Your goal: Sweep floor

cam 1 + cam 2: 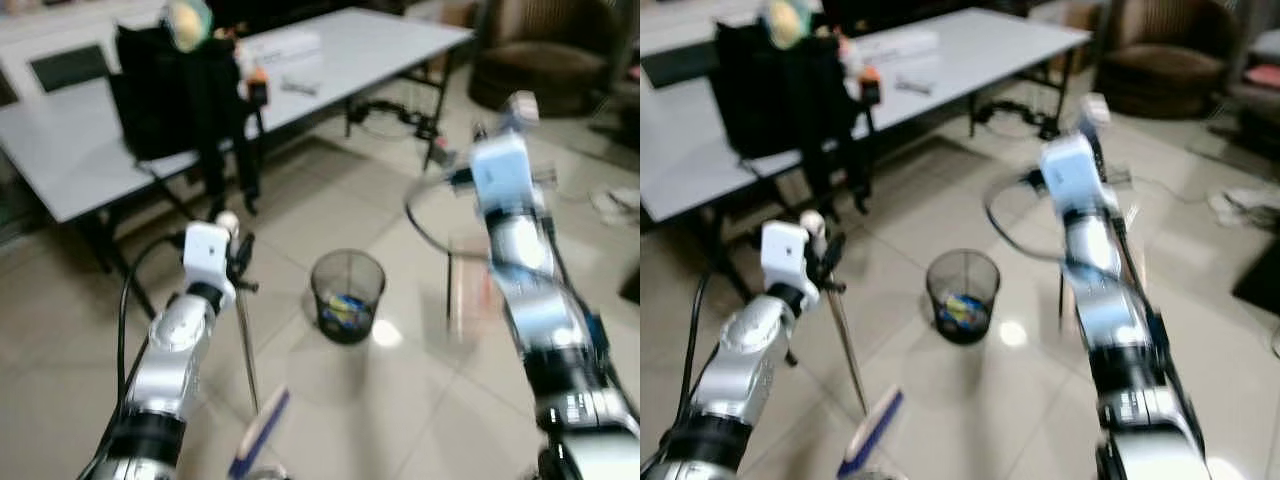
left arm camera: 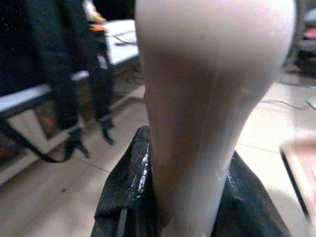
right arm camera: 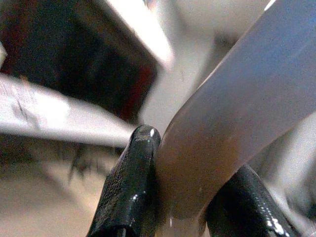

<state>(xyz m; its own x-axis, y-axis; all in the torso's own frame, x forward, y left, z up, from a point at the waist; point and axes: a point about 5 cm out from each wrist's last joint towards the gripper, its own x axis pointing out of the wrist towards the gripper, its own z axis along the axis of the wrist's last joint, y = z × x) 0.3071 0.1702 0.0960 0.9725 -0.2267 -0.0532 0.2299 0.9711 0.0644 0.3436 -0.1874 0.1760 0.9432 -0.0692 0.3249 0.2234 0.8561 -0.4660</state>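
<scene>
both jaws are clamping pale handles: left gripper [image 2: 187, 207] on the broom [image 1: 245, 350], right gripper [image 3: 182, 197] on a blurred dustpan [image 1: 468, 290].

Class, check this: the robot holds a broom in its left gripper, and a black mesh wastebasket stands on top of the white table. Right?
Not quite. The left gripper does hold the broom, but the black mesh wastebasket stands on the tiled floor, in front of the robot and between its arms, not on the white table. The left eye view shows this.
</scene>
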